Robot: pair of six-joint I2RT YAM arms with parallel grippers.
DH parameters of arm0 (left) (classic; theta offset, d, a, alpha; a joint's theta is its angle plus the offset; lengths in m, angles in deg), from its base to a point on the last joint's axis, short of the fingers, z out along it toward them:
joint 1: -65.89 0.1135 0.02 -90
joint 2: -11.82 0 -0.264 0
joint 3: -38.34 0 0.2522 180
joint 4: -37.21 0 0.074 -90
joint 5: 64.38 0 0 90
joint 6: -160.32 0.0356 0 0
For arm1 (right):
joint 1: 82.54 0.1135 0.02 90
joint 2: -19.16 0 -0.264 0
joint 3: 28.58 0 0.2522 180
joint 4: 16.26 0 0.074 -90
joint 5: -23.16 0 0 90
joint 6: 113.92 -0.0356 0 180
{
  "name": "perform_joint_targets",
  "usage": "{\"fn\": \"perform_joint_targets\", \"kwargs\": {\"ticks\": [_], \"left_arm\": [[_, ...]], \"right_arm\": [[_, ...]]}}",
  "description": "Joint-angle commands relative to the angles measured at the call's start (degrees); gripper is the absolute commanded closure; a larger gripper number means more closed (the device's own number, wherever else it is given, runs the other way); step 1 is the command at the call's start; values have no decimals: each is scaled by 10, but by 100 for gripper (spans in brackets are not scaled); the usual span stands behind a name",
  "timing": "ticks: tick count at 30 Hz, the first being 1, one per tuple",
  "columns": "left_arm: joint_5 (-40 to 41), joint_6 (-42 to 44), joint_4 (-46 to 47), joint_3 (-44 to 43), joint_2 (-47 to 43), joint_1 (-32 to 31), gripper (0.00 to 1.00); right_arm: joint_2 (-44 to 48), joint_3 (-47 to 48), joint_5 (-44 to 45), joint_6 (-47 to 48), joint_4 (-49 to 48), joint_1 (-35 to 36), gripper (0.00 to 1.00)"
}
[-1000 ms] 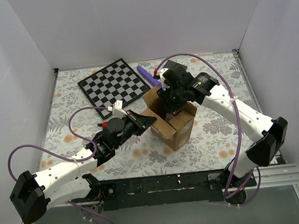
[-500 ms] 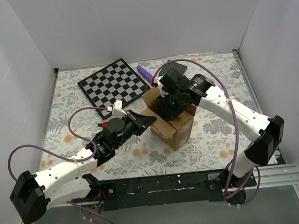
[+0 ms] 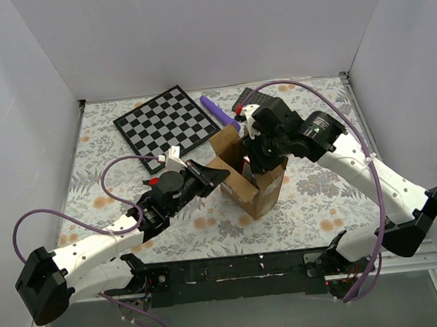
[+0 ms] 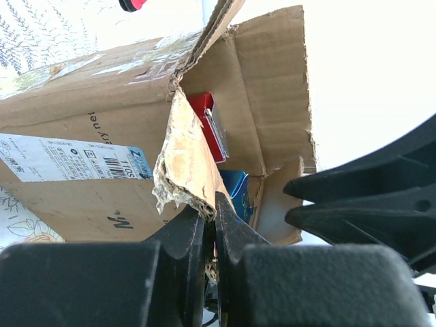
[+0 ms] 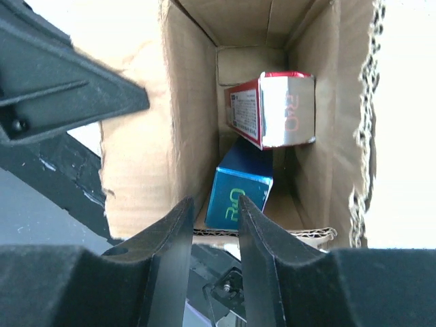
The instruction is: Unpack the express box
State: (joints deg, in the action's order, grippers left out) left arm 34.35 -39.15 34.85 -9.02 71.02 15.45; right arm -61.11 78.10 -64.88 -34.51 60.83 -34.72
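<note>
Standing open-topped near the middle of the flowered table (image 3: pixel 113 180), a little right of centre: the express box (image 3: pixel 260 186). Close by, to its far left, a chequered board (image 3: pixel 165 126); just beyond its far side, a purple stick-like item (image 3: pixel 218 110) and a dark plate (image 3: pixel 252 97).

Clamped tight in the left gripper (image 4: pixel 212 208), reaching in from the near left: the torn edge of one flap (image 4: pixel 180 160), drawn outward. Most likely done to steady the carton and keep its mouth clear.

Poised at that mouth from the right: the right gripper (image 5: pixel 214 204), parted only narrowly, gripping nothing, aimed straight down the shaft. Visible at the bottom: a red-and-silver packet (image 5: pixel 272 109) resting against a blue packet (image 5: pixel 238 191), neither touched.

Judged to be the reaching-in stage, with nothing lifted out so far. Narrow spread probably chosen to slip between the cardboard walls and bracket a packet's thin edge. Risk: lifting the light carton along with the packet unless anchored by the flap.
</note>
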Motion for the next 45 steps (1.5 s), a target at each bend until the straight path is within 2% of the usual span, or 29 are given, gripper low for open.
{"fn": "perform_joint_targets", "kwargs": {"ticks": [1,12,18,21,24,28,32,35,41,45], "left_arm": [[78,20,-127,18,31,9,100],[86,16,-130,13,29,9,100],[88,16,-136,12,25,9,100],[83,16,-135,13,25,9,100],[81,22,-135,11,25,9,100],[88,22,-133,11,28,9,100],[86,22,-133,14,30,9,100],[82,22,-134,17,30,9,100],[80,22,-136,20,29,9,100],[78,20,-137,21,31,9,100]], "right_arm": [[40,-22,-5,-24,59,11,62],[136,-157,3,-70,37,16,62],[165,-215,30,-80,-12,16,62],[188,-245,31,-87,-58,16,58],[209,-224,49,-96,-73,16,54],[205,-121,60,-94,-43,16,52],[199,-58,59,-94,-35,16,51],[198,-49,44,-91,-63,16,50],[138,-21,51,-60,-103,16,50],[36,52,70,-20,-72,16,50]]}}
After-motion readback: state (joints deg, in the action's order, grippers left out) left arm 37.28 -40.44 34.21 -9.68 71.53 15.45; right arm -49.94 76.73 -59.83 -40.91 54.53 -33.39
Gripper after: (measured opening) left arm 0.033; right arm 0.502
